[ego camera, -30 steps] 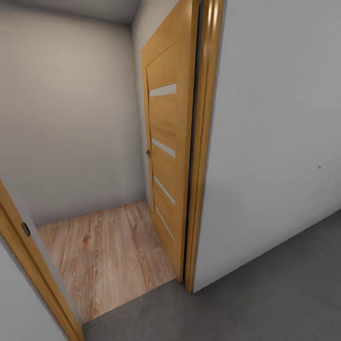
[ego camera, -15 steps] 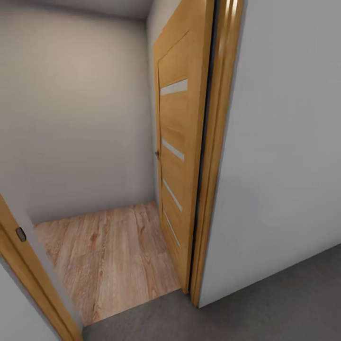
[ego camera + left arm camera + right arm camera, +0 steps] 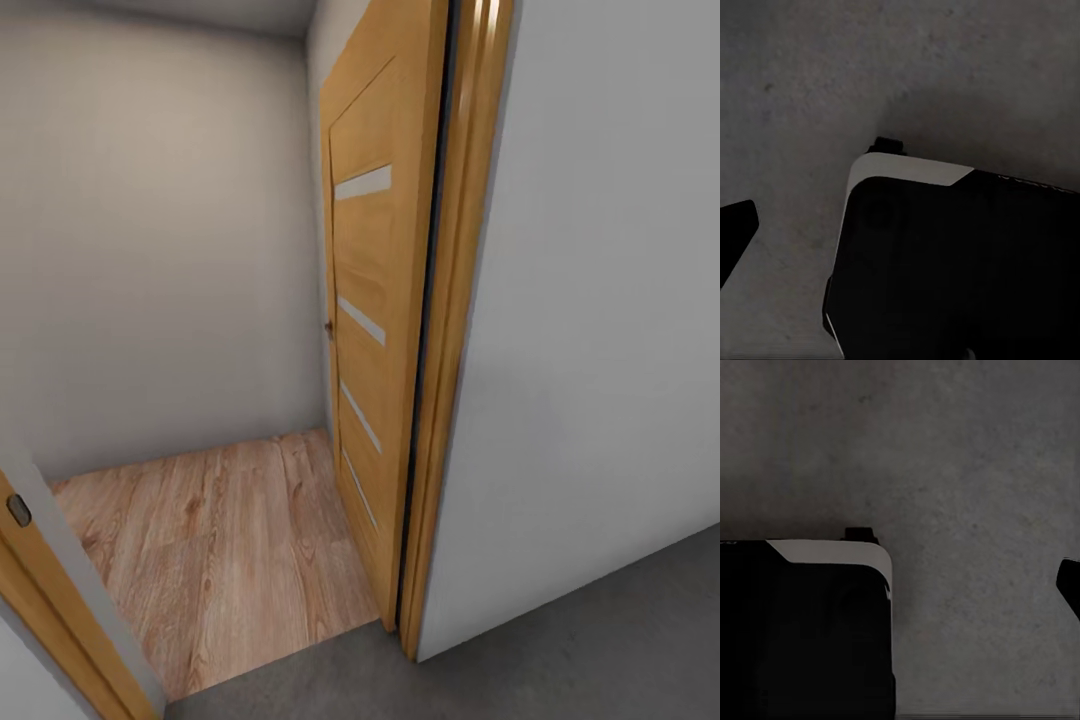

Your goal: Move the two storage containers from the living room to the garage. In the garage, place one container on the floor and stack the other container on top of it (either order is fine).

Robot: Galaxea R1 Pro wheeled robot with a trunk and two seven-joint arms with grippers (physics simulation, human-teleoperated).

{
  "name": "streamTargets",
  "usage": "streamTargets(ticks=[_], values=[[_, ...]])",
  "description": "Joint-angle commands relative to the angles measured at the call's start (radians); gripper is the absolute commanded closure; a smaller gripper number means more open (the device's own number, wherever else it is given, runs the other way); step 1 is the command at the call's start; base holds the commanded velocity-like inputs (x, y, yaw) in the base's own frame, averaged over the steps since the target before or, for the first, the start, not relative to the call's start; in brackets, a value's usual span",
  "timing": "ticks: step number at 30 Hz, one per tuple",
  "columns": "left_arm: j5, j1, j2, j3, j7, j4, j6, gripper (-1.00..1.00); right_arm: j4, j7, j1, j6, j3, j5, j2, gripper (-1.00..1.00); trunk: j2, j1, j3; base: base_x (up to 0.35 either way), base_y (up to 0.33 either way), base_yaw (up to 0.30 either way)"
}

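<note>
The two storage containers are out of view. The head view looks from the garage's dark grey floor point(image 3: 600, 650) through an open doorway. The wooden door with pale stripes point(image 3: 375, 300) stands swung open into a room with a light wood plank floor point(image 3: 220, 540). Both wrist views look down on speckled grey floor point(image 3: 810, 90) point(image 3: 967, 472) and my black, white-edged base point(image 3: 960, 262) point(image 3: 802, 630). One dark fingertip point(image 3: 733, 232) of the left gripper pokes in at the frame's edge, and one of the right gripper's fingertips point(image 3: 1070, 583) does the same. Nothing is seen held.
The doorway is narrow. Its wooden frame post point(image 3: 455, 350) and a white-grey wall point(image 3: 610, 300) stand to the right, and the other frame post point(image 3: 40, 590) is at the lower left. A beige wall point(image 3: 150, 250) closes the room a short way behind the doorway.
The whole head picture has shifted: the door and right frame post now sit further right and the left post lower, so the camera has moved. Nothing in the scene itself moved.
</note>
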Motion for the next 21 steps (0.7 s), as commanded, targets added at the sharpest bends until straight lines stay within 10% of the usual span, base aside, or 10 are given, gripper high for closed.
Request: streamTargets(ticks=[1, 21], values=[[0.007, 0.001, 0.0, -0.002, 0.003, 0.0, 0.0, -1.0, 0.003, 0.0, 0.002, -0.007, 0.008, -0.009, 0.002, -1.0, -0.002, 0.0, -0.002, 0.003, 0.0, 0.0], [0.005, 0.004, -0.001, -0.002, 0.003, 0.0, -0.02, -1.0, 0.003, 0.0, 0.007, -0.01, 0.008, -0.004, 0.0, -1.0, -0.002, 0.0, -0.002, 0.0, 0.0, 0.225]])
